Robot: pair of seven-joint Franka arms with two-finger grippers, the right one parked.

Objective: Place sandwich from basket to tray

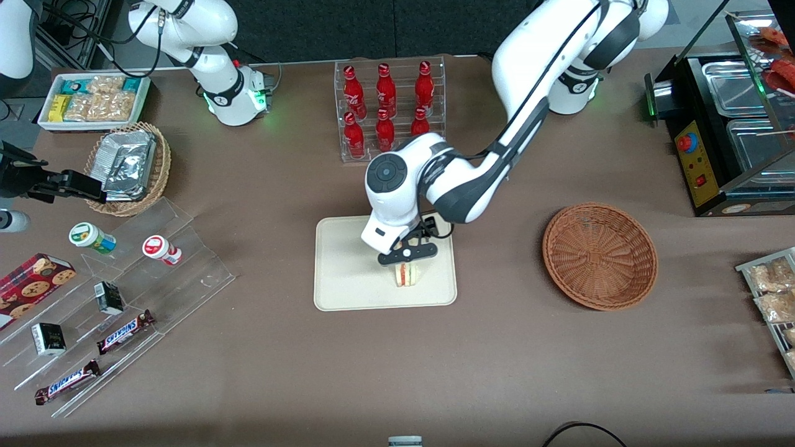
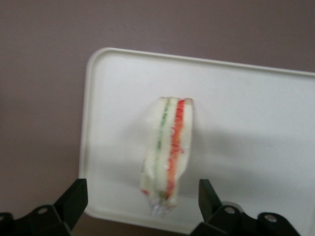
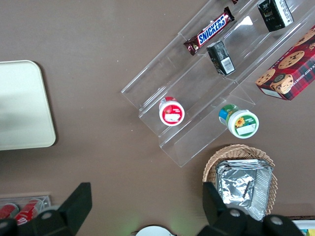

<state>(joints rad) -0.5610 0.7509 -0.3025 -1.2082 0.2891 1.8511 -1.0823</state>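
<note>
The sandwich (image 1: 407, 274) lies on the cream tray (image 1: 348, 273), near the tray's middle. In the left wrist view the sandwich (image 2: 168, 150) shows its red, orange and green filling layers on the tray (image 2: 246, 123). My left gripper (image 1: 408, 256) hangs well above the sandwich, and in the left wrist view the gripper (image 2: 142, 199) is open, its fingers (image 2: 74, 199) standing wide apart on either side of the sandwich without touching it. The reddish-brown wicker basket (image 1: 600, 255) stands empty toward the working arm's end of the table.
A rack of red bottles (image 1: 388, 108) stands farther from the front camera than the tray. A clear stepped display (image 1: 118, 298) with snack bars and small tubs, and a tan basket of foil packets (image 1: 128, 166), lie toward the parked arm's end. A black appliance (image 1: 720, 130) stands near the basket.
</note>
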